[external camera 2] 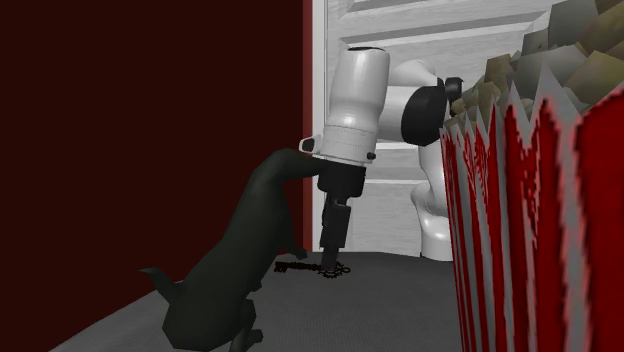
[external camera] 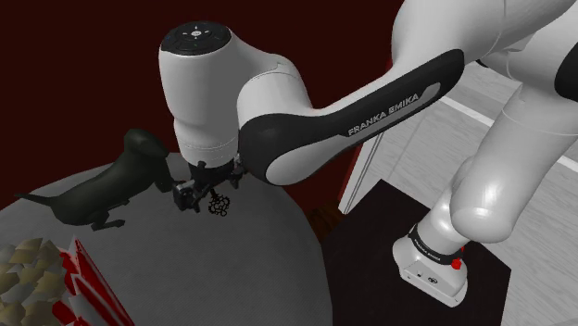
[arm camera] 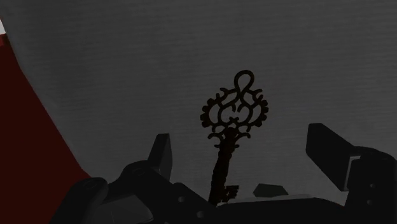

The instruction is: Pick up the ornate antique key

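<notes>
The ornate dark key (arm camera: 233,114) lies flat on the grey round table (arm camera: 191,51), its filigree bow pointing away from the hand. My gripper (arm camera: 238,135) is open, and its two fingers stand apart on either side of the key's shaft without touching it. In the shoulder view the gripper (external camera: 197,198) hangs low over the table with the key's bow (external camera: 219,206) just beside it. The second exterior view has the fingers (external camera 2: 333,232) pointing straight down, their tips just above the key (external camera 2: 312,268).
A black dog figurine (external camera: 102,190) (external camera 2: 230,270) stands close beside the gripper. A red-and-white striped popcorn box (external camera: 88,287) (external camera 2: 540,220) sits nearer the table's front. The table edge (external camera: 310,231) curves past the key. A dark red wall (external camera 2: 150,120) and a white door (external camera 2: 440,30) lie behind.
</notes>
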Available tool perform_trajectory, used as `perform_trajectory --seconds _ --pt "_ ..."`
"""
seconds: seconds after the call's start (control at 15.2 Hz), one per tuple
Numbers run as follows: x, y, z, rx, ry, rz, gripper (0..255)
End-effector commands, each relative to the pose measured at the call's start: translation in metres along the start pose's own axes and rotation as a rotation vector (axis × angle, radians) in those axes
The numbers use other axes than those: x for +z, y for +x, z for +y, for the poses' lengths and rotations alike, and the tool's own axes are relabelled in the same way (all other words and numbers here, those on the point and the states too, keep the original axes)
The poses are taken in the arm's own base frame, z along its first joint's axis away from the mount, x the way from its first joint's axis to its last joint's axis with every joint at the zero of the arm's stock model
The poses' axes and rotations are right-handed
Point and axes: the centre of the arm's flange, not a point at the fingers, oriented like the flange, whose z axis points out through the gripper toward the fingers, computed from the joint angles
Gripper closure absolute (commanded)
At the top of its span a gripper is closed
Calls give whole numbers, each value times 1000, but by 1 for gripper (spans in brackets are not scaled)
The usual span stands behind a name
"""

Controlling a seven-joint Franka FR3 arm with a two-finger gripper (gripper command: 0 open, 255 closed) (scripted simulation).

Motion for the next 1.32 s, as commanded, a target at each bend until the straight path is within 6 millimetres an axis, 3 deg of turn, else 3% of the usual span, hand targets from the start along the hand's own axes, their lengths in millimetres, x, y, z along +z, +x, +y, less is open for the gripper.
perform_trajectory --seconds 0.0,0.2,0.26,0.86,1.25 --pt "10 -2 -1 0 0 0 0" --pt "13 -2 -1 0 0 0 0" --pt "13 -2 -1 0 0 0 255" --pt "13 -2 -1 0 0 0 255" --pt "-19 4 0 0 0 0 255"
